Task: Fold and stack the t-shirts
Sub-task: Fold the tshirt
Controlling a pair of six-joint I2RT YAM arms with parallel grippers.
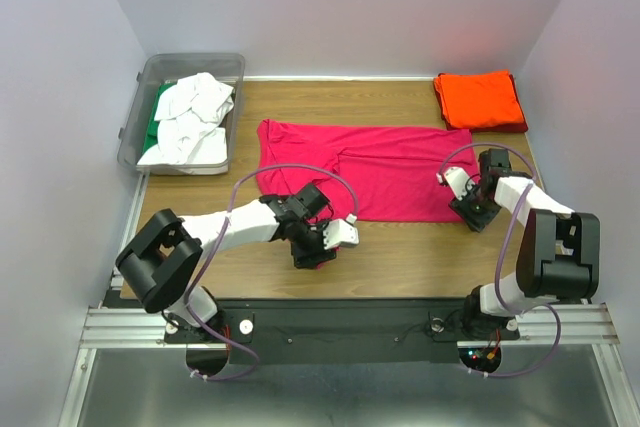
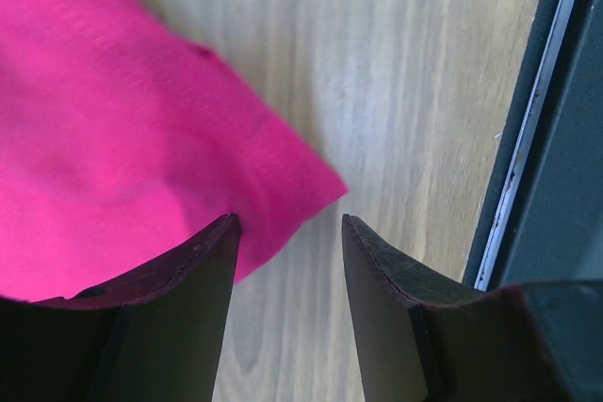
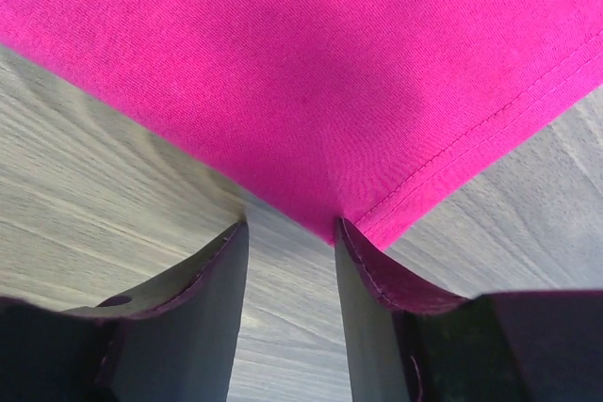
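A magenta-pink t-shirt lies spread flat across the middle of the table. My left gripper sits at its near left corner. In the left wrist view the jaws stand open, and a pink corner lies on the wood, reaching across the gap almost to the right fingertip. My right gripper is at the shirt's near right corner. Its jaws are open over bare wood, with the hemmed corner lying at the fingertips. An orange-red t-shirt lies folded at the back right.
A clear grey bin at the back left holds crumpled white t-shirts over a green one. The wooden table ends at a black rail near the arm bases. White walls close in the back and both sides.
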